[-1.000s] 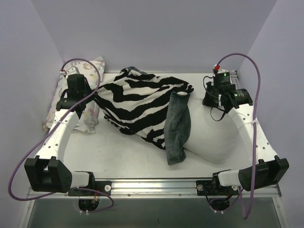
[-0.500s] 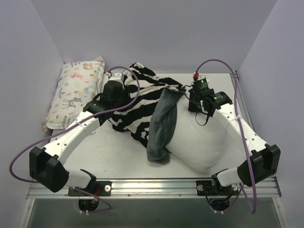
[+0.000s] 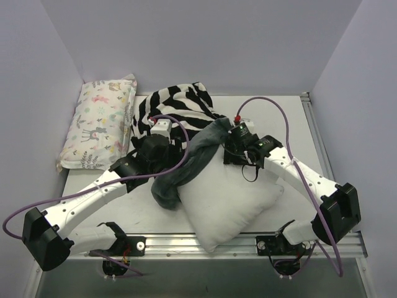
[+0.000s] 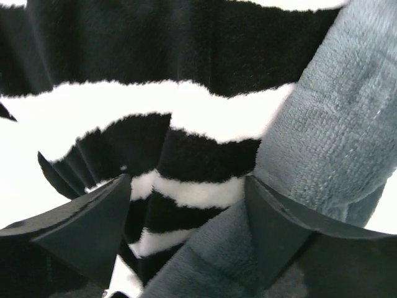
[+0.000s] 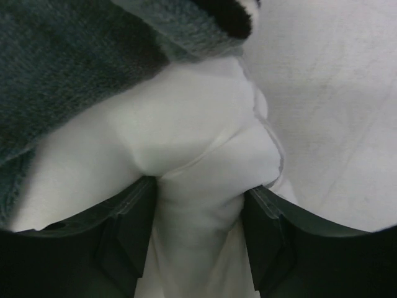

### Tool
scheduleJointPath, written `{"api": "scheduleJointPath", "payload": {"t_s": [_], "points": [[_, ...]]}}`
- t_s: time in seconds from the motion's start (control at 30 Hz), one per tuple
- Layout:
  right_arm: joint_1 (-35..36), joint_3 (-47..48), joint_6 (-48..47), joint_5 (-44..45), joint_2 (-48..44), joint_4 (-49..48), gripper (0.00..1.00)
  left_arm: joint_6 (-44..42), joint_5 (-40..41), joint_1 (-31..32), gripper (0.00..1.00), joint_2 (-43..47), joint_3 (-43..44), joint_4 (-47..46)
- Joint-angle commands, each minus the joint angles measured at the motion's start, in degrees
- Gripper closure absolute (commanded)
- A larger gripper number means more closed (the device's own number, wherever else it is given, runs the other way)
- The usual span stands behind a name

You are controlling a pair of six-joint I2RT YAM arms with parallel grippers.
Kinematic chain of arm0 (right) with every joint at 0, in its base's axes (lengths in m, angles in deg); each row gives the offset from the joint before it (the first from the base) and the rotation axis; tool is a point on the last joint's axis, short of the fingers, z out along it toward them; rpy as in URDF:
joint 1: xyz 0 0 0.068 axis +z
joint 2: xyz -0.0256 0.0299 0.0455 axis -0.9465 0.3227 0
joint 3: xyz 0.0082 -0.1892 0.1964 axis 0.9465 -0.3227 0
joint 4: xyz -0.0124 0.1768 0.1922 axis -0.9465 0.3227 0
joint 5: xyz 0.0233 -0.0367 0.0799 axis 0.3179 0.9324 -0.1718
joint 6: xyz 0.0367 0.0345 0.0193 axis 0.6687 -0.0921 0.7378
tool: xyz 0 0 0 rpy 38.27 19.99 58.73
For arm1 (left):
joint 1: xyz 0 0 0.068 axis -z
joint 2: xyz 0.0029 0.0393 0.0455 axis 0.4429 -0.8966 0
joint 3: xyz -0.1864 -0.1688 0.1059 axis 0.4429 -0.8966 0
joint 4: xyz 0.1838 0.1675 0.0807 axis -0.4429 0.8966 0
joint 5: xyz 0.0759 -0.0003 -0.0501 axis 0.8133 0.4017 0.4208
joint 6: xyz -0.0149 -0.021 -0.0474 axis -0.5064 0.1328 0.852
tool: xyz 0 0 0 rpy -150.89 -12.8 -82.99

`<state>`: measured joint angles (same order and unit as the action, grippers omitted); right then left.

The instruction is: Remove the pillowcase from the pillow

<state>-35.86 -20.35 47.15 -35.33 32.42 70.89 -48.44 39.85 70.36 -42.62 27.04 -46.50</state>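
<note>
With both arms drawn inward since a second ago, the zebra pillowcase (image 3: 177, 105), bunched over the far-left edge of the white pillow (image 3: 226, 198), is being straddled by the spread-apart fingers of the left gripper (image 4: 186, 186), while a pillow corner is being flanked by the right gripper (image 5: 198, 186), grip unclear; opposed pulls are being advised.

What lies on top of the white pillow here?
The pillowcase, grey plush side up, drapes over the far left edge of the pillow, and the right claw straddles its far corner. Whether that edge sits inside the pillowcase is hidden by fabric.

Zebra-striped pillowcase (image 3: 180, 105) (grey-teal reverse), white pillow (image 3: 223, 198)
</note>
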Motion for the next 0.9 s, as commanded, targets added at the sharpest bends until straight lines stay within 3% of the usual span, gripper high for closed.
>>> {"api": "scheduleJointPath", "payload": {"t_s": [0.0,0.07,0.13,0.27,0.4,0.67,0.87], "points": [[0.8,0.4,-1.9,2.3,-2.4,5.0,0.43,1.2,3.1,-0.1,0.20,0.7,0.0,-3.3],[1.7,3.7,-3.4,3.4,-3.6,5.9,0.29,2.1,3.8,-0.1,0.22,0.2,-1.0,-4.3],[4.4,7.1,-5.0,5.8,-4.8,9.4,0.25,3.3,5.1,0.0,0.22,-0.5,-1.6,-6.2],[11.7,8.5,-6.5,13.2,-10.6,10.1,0.06,3.0,10.1,-0.4,0.23,-2.6,-1.8,-8.7],[17.9,6.6,-8.6,16.6,-14.9,11.0,0.00,3.1,8.7,-2.8,0.28,-4.3,-1.0,-12.0],[31.3,5.0,-9.1,29.0,-9.6,12.0,0.00,5.1,4.0,-3.1,0.66,-8.4,2.1,-16.0],[33.7,2.2,-7.9,28.5,-3.9,5.8,0.00,5.6,2.9,-3.2,0.96,-10.6,3.0,-17.4]]}}
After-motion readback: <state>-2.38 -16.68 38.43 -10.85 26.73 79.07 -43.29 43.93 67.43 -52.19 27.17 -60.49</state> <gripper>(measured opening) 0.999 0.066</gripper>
